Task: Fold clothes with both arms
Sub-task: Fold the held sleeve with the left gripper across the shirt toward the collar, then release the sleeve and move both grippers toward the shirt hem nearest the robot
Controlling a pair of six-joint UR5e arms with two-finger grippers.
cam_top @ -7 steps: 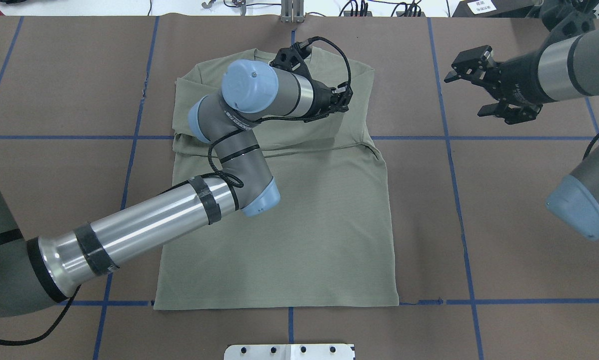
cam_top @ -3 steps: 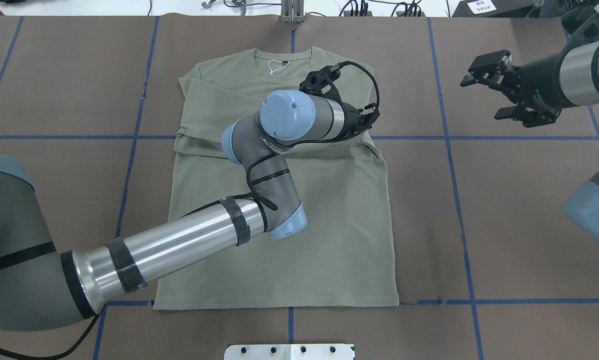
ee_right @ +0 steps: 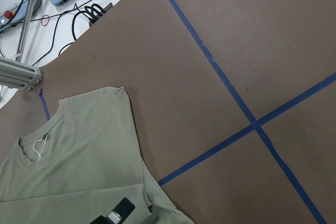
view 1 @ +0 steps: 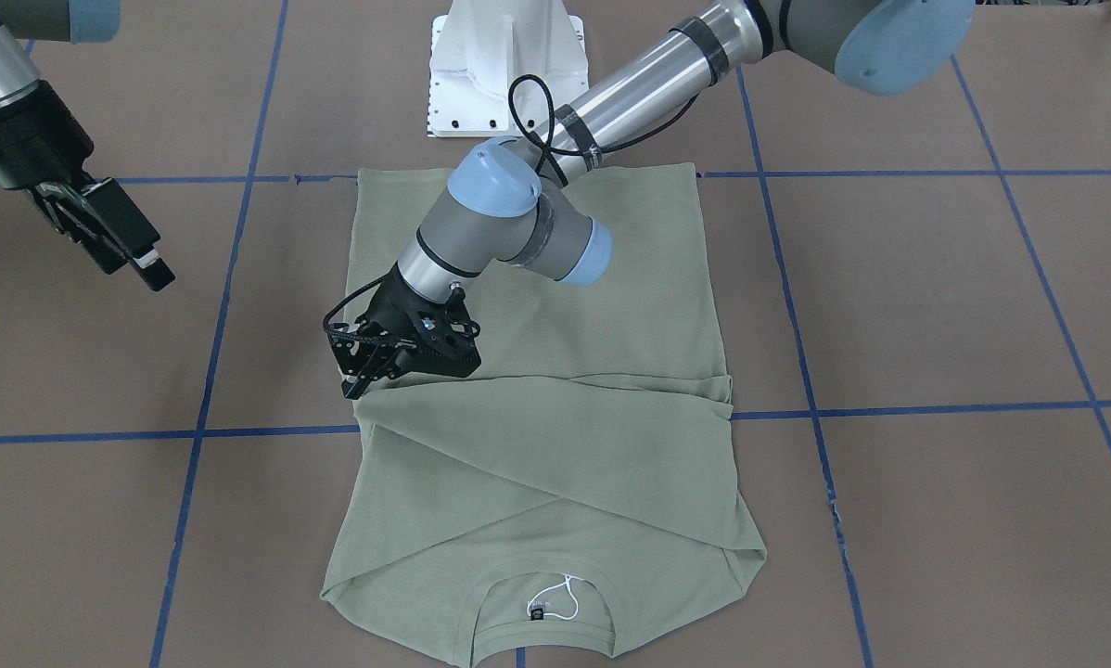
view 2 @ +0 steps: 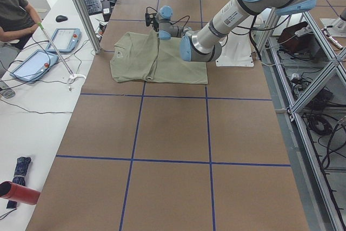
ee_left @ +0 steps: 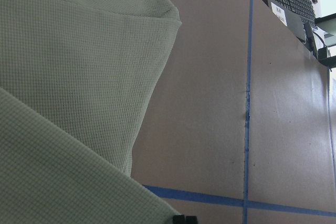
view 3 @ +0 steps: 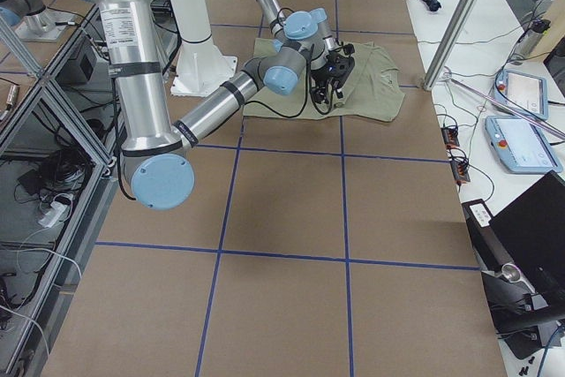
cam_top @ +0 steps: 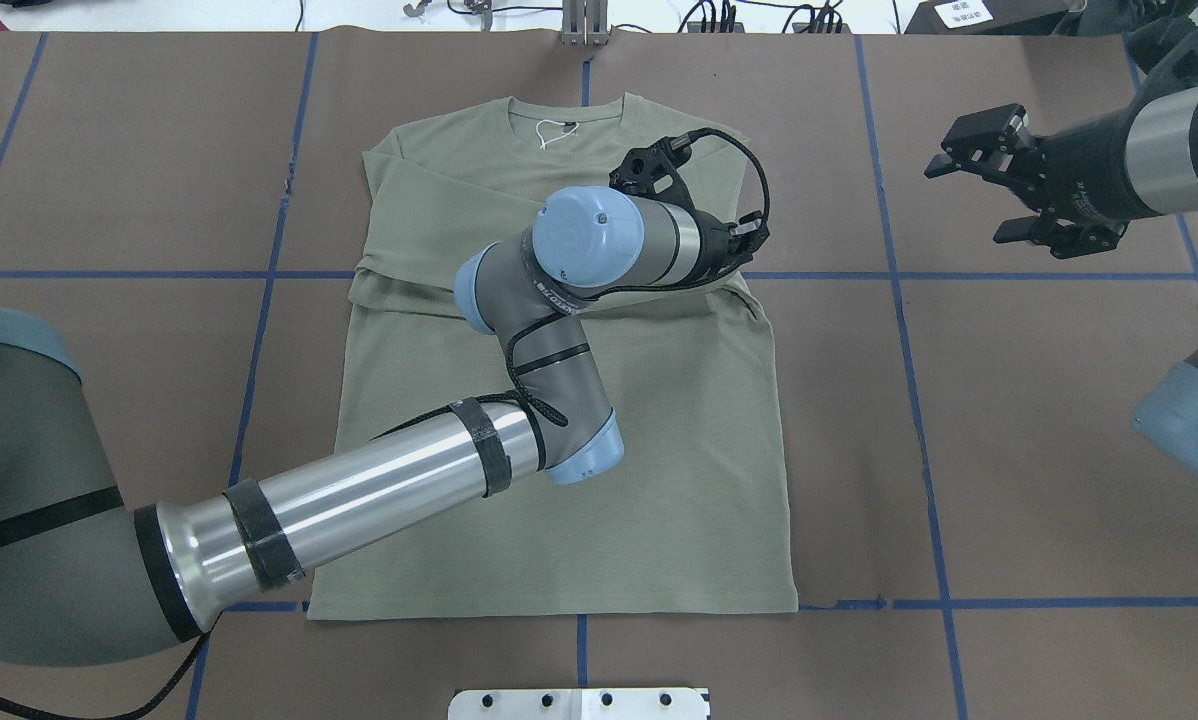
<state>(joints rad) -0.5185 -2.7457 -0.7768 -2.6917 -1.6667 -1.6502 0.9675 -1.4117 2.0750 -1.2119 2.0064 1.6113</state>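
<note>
— Any change near the collar?
— Yes. Uncovered now, with its white string in sight. Done by the left gripper, dragging the sleeve across the chest, away from the collar toward the right-hand edge of the shirt. Jaws nearly together, seemingly pinched on the cuff.
— And the right gripper?
— Pulled farther out to the right of the collar, well apart from it. Spread wide, holding nothing.
— Meaning for the fold?
— Probably a sleeve nearly laid. Shirt flat on the table, hem farthest from the collar. Likely next: release, then the body fold.
</note>
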